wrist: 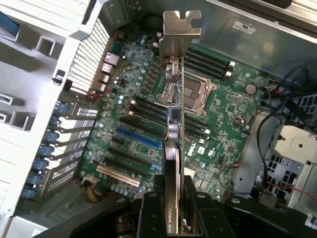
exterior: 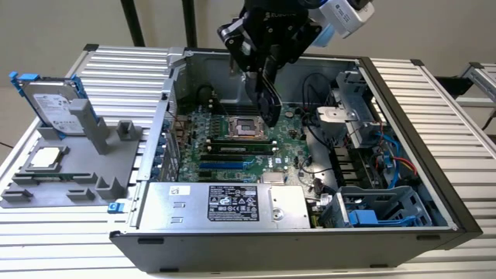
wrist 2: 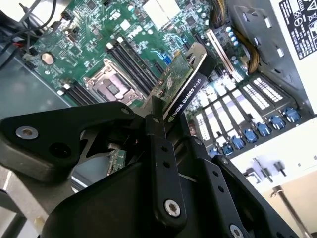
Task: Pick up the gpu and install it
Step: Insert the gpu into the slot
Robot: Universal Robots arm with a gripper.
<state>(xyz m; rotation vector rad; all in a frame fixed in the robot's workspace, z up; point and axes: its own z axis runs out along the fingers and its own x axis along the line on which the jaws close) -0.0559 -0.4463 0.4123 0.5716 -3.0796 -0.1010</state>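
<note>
My gripper [exterior: 263,72] is shut on the gpu [exterior: 268,99], a thin black card that hangs on edge above the green motherboard [exterior: 232,145] inside the open computer case [exterior: 403,122]. In the first wrist view the gpu [wrist: 174,144] shows edge-on, its silver end bracket [wrist: 181,32] pointing away from the gripper [wrist: 173,201] and over the CPU socket [wrist: 190,91]. In the second wrist view the gpu [wrist 2: 187,82] slants out of the gripper [wrist 2: 151,116] with its black shroud facing the camera. It hovers clear of the board, and the blue expansion slot [wrist: 138,139] lies off to one side.
A power supply [exterior: 225,203] fills the case's near side, and drive cages and cables [exterior: 364,133] crowd the exterior view's right. Outside the case, at the exterior view's left, a grey fixture [exterior: 85,180] holds a silver hard drive [exterior: 54,107] and a square CPU chip [exterior: 45,157].
</note>
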